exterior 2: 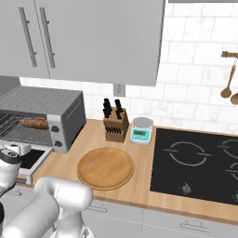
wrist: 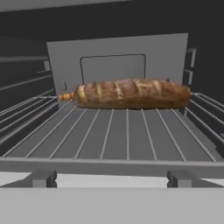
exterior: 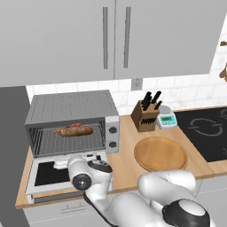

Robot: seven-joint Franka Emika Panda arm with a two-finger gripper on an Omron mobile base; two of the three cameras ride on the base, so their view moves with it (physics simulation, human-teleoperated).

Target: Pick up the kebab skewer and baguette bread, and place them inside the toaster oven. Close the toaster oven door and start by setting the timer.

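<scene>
Toaster oven (exterior: 73,122) open, door (exterior: 51,175) dropped flat. Baguette bread (wrist: 131,93) lies on the wire rack (wrist: 113,131); skewer (wrist: 65,96) tip pokes out behind its left end. Your gripper faces them from the door side, apart; can't tell its grip state.

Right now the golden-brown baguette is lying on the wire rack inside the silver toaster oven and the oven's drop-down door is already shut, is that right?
Not quite. The golden-brown baguette bread does lie on the wire rack inside the silver toaster oven, but the drop-down toaster oven door is open, folded flat onto the counter. The left base view shows this.
</scene>
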